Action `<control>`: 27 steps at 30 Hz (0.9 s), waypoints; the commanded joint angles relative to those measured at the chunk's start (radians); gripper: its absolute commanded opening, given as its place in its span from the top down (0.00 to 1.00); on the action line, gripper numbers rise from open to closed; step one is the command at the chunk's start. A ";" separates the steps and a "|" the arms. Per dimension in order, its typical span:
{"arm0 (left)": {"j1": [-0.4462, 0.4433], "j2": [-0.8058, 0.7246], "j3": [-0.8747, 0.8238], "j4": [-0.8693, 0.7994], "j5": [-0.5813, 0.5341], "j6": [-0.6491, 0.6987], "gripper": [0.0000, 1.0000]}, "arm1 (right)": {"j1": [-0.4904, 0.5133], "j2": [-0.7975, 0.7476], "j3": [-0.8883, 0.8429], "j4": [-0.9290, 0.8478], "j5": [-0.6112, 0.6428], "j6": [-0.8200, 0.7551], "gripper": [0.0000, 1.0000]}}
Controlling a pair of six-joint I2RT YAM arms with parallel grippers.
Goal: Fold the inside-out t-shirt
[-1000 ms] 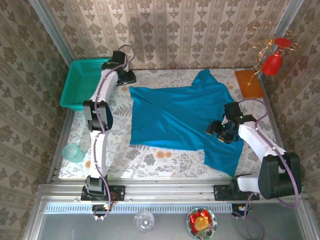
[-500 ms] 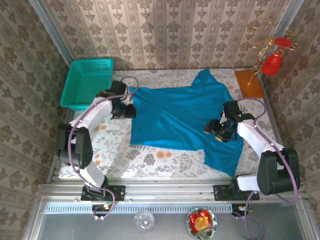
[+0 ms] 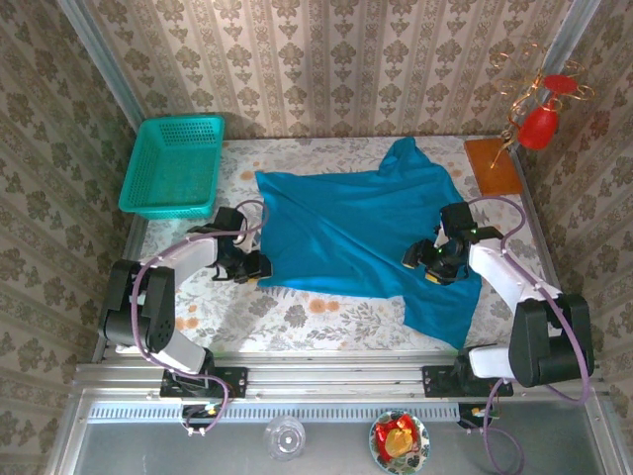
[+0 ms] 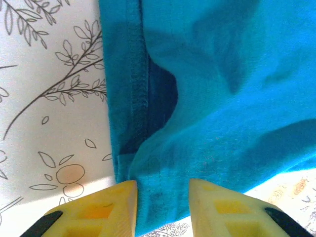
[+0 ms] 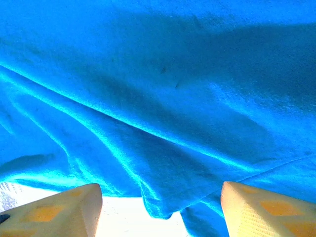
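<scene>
Table (image 3: 297,317): white floral cover, damask wallpaper (image 3: 346,59) on walls around it. Inside-out t-shirt (image 3: 356,233) spread mid-table, wrinkled, one part trailing toward near-right edge. Left gripper (image 3: 255,265) at shirt's near-left corner, fingers (image 4: 108,207) narrowly apart, hem lying in gap. Right gripper (image 3: 423,259) over shirt's right side, jaws wide apart, nothing held. Green basket (image 3: 173,163) far-left corner, wooden board (image 3: 492,163) far-right.

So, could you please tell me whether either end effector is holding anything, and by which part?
Nothing is held. The left end effector is open astride the hem corner of the t-shirt; the right end effector hangs open above it.
</scene>
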 commanded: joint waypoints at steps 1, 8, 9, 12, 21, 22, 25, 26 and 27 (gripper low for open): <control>0.005 -0.013 -0.017 -0.021 -0.052 -0.009 0.67 | 0.008 -0.033 -0.015 -0.036 0.025 -0.005 0.34; -0.014 -0.028 -0.058 -0.034 -0.088 -0.033 0.67 | 0.008 -0.043 -0.006 -0.045 0.037 0.001 0.34; -0.017 -0.028 -0.064 -0.031 -0.091 -0.038 0.67 | 0.008 -0.043 -0.004 -0.048 0.038 0.001 0.34; -0.021 -0.021 -0.073 -0.013 -0.086 -0.046 0.71 | 0.008 -0.044 -0.001 -0.049 0.038 0.001 0.34; -0.030 -0.209 -0.079 -0.104 -0.158 -0.100 1.00 | -0.004 0.037 0.037 -0.005 0.096 0.008 0.33; -0.029 -0.242 -0.091 -0.120 -0.164 -0.113 1.00 | -0.011 0.056 0.053 0.010 0.093 0.004 0.33; -0.030 -0.333 -0.135 -0.167 -0.177 -0.162 1.00 | -0.031 0.176 0.128 0.049 0.061 -0.015 0.32; -0.030 -0.366 -0.155 -0.181 -0.184 -0.186 1.00 | -0.038 0.212 0.154 0.053 0.058 -0.016 0.32; -0.030 -0.398 -0.176 -0.188 -0.187 -0.209 1.00 | -0.045 0.241 0.176 0.059 0.054 -0.019 0.32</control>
